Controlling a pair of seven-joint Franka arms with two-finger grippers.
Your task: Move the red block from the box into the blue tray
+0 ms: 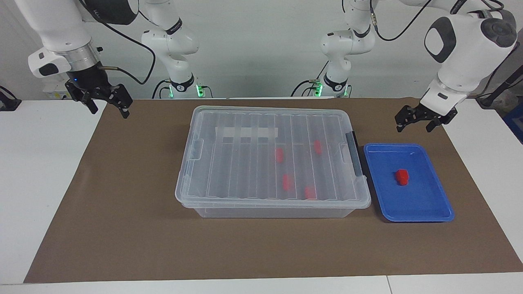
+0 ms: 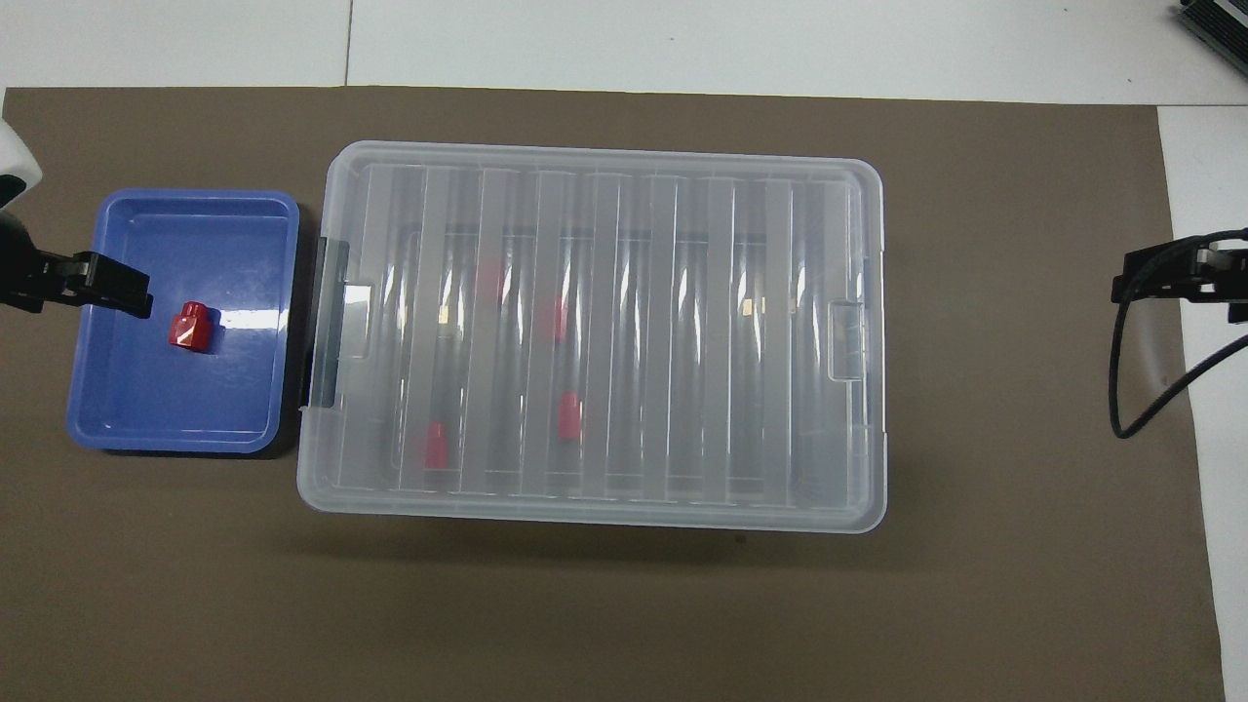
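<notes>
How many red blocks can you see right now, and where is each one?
5. One red block sits in the blue tray. Four show through the lid of the closed box: two nearer the robots, two farther. None seems hidden.

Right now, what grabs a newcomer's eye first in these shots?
The big clear box mid-table, lid on, with four red blocks showing through it. Next, the blue tray beside its latched end, toward the left arm's end of the table, with one red block in it. Both pincers, left and right, hang off to the sides, holding nothing.
</notes>
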